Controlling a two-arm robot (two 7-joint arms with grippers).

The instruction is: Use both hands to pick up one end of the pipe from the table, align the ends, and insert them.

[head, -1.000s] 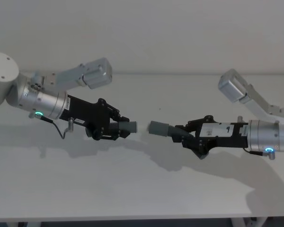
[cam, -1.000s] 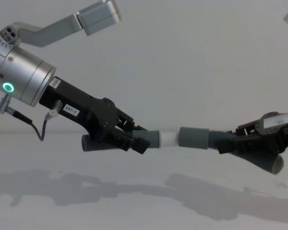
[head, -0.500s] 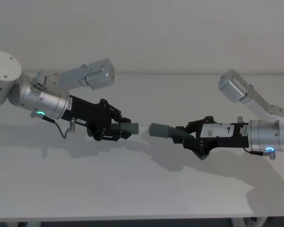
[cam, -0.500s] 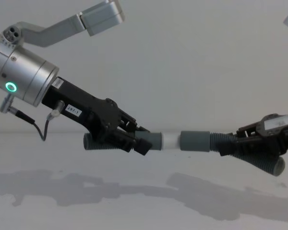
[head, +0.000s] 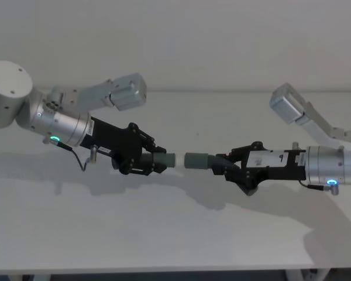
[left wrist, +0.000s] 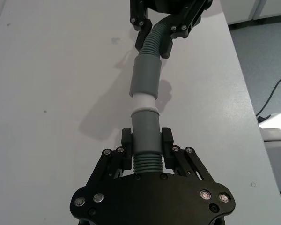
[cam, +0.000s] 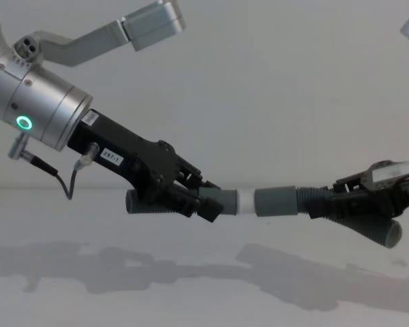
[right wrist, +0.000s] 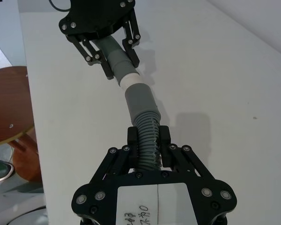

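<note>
Pale bare wall (head: 175, 41) far behind; wide plain white matte table (head: 164, 234) below, marked by soft shadows and little else. Beyond its edge, grey floor (left wrist: 267, 70) and a round brown wooden stool (right wrist: 9, 117).

Above the table's middle, reached in from the left: black long-jawed left gripper (head: 155, 163) on a silver wrist with a green ring, clamped on a dark grey ribbed hose piece (cam: 150, 203). From the right: matching black right gripper (head: 222, 167), clamped on the second ribbed hose piece (cam: 375, 228). Both pieces held clear of the surface.

Smooth grey left cuff (left wrist: 145, 129) and right cuff (left wrist: 145, 77) nearly in line, narrow white tip (left wrist: 143, 101) at the right cuff's mouth; touching or barely entered, could not tell.

Likely trouble: a slight angle between the cuffs, jamming the tip on the rim; or ribbed hose flexing or sliding in the jaws under the push, spoiling the line.
</note>
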